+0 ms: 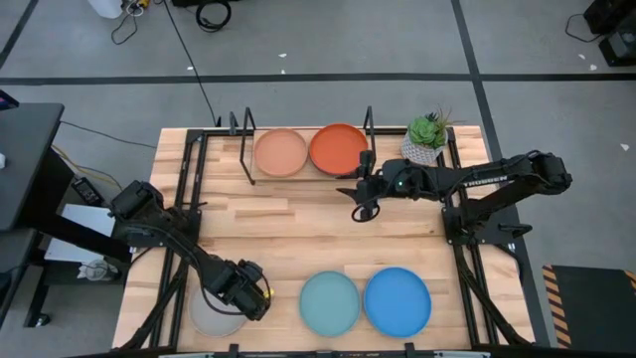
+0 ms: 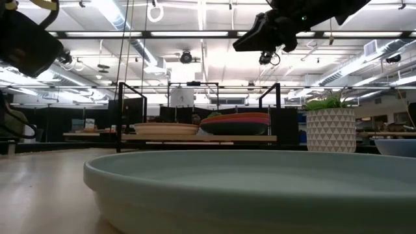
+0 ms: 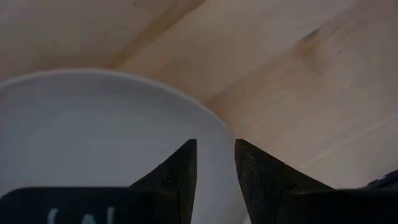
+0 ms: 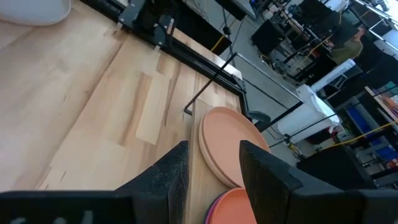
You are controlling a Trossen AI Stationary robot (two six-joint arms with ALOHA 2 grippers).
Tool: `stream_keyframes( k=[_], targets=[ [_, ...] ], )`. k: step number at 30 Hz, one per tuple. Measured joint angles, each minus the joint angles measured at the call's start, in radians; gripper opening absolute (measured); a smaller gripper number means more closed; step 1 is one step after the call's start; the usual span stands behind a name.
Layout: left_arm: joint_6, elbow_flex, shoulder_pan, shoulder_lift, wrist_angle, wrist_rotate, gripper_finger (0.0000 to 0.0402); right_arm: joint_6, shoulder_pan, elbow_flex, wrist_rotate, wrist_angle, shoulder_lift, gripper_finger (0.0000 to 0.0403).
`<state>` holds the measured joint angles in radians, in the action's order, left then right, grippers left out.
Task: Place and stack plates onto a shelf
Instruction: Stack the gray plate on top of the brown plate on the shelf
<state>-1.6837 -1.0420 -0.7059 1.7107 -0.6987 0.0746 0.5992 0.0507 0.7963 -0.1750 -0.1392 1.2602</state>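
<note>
Fingers (image 3: 180,171) of the left gripper (image 1: 250,291) hang slightly parted, grasping nothing, low over the grey plate (image 1: 211,318) at the counter (image 1: 298,239) edge farthest from the shelf (image 1: 303,179). Stretched out level, the right gripper (image 1: 364,195) hovers just beside the shelf's orange plate (image 1: 338,147), fingers released, near the salmon plate (image 1: 280,152).

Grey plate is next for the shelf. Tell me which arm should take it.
Left. Its tool hangs right over the grey plate at the table's near left corner; the right tool is far off beside the shelf.
</note>
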Motion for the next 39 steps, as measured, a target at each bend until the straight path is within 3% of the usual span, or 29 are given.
stream_keyframes(
  k=[7, 13, 29, 33, 39],
  targets=[
    [-0.013, 0.0, 0.008, 0.02, 0.095, -0.016, 0.0116, -0.004, 0.017, 0.0, 0.02, 0.006, 0.0, 0.0147],
    [-0.056, -0.001, 0.017, 0.025, 0.063, 0.004, 0.0116, -0.015, 0.017, 0.0, 0.021, 0.014, 0.0, 0.0147],
    [0.042, 0.0, 0.047, 0.038, 0.067, 0.05, 0.0116, -0.02, 0.016, 0.0, 0.025, 0.012, 0.0, 0.0147],
    [0.169, 0.0, 0.048, 0.038, 0.047, 0.112, 0.0116, -0.02, 0.019, 0.0, 0.059, 0.005, 0.0, 0.0147],
    [0.338, 0.0, 0.053, 0.027, -0.172, 0.149, 0.0116, -0.02, 0.024, 0.0, 0.076, -0.018, 0.0, 0.0147]
  ],
)
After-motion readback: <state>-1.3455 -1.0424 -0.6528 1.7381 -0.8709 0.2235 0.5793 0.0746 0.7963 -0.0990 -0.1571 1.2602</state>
